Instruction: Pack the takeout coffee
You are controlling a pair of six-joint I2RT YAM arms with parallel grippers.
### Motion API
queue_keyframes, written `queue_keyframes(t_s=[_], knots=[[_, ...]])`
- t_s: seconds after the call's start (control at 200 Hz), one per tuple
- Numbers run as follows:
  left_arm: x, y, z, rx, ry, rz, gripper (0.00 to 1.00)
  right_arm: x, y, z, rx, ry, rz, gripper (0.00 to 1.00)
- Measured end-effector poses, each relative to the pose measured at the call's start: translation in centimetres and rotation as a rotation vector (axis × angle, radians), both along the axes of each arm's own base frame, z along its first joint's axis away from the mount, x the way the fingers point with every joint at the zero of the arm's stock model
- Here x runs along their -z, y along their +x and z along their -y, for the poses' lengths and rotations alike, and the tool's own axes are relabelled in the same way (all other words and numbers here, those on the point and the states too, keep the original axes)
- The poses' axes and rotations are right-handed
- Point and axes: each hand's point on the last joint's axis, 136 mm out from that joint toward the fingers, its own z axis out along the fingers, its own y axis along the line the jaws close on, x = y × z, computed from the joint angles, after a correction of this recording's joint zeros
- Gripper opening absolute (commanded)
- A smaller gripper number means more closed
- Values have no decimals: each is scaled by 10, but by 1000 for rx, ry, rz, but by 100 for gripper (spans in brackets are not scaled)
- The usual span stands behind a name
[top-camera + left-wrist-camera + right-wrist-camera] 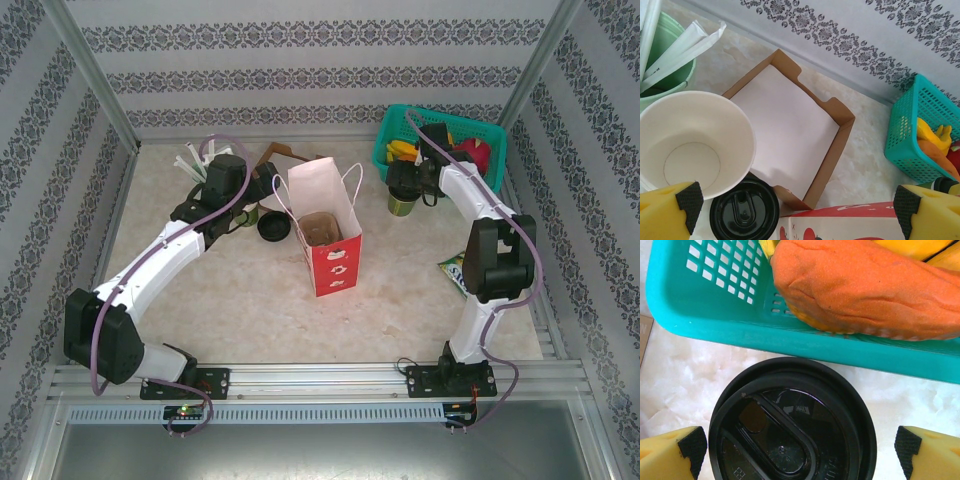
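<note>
- Right end effector (799, 447) is wide open. Its pads sit at 3 and 9 o'clock of the lidded cup (403, 204), clear of its lid (790, 427).
- Left end effector (797, 206) is also wide and holds nothing. It hangs over an open cup (715, 125), with a loose lid (744, 212) at the cup's 5 o'clock.
- Lidded cup stands upright on the worktop (250, 300), at 2 o'clock of the bag (336, 268) and just beside the basket (715, 325), with no gap showing between them.
- Handling, my read: the paper wall is light and will crush under a hard squeeze. Can't tell if it's filled. The plastic lid looks slick and may pop off, so pinch the wall below the rim and keep it upright.
- Basket wall is close at the cup's 12 o'clock, so a 3/9 pinch fits. Lift straight up first.
- Bag mouth is open with a carrier (320, 230) inside. The handles and thin paper edges could snag, so go in through the centre.
- Worktop between cup and bag is open room for the transfer.
</note>
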Motion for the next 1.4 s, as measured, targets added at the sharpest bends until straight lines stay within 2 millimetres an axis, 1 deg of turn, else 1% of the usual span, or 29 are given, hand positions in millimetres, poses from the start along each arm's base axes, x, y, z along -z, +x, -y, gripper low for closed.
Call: queue_keyframes(t_s=[0.215,0.34,0.425,0.51,0.55,0.644,0.929,1.064,1.234,1.404], knots=[[2,0,0,0,3,-7,99,5,3,-1,-2,3,-11,96],[3,-1,0,1,5,-11,99,12,1,1,2,9,-35,95],[3,-1,0,0,4,-11,99,13,1,2,5,20,-40,94],[3,-1,0,1,4,-12,99,13,1,4,7,28,-41,91],[3,-1,0,1,4,-12,99,13,1,3,6,34,-42,87],[3,-1,0,3,3,-13,99,13,0,1,5,44,-43,83],[4,-1,0,3,4,-16,100,13,-1,-1,2,58,-39,76],[3,-1,1,9,4,-7,99,12,-12,-5,-12,80,-42,76],[3,-9,1,31,-6,36,99,13,-35,-10,-37,110,-62,75],[-7,-14,-2,47,8,93,99,13,-60,-12,-47,125,-72,75]])
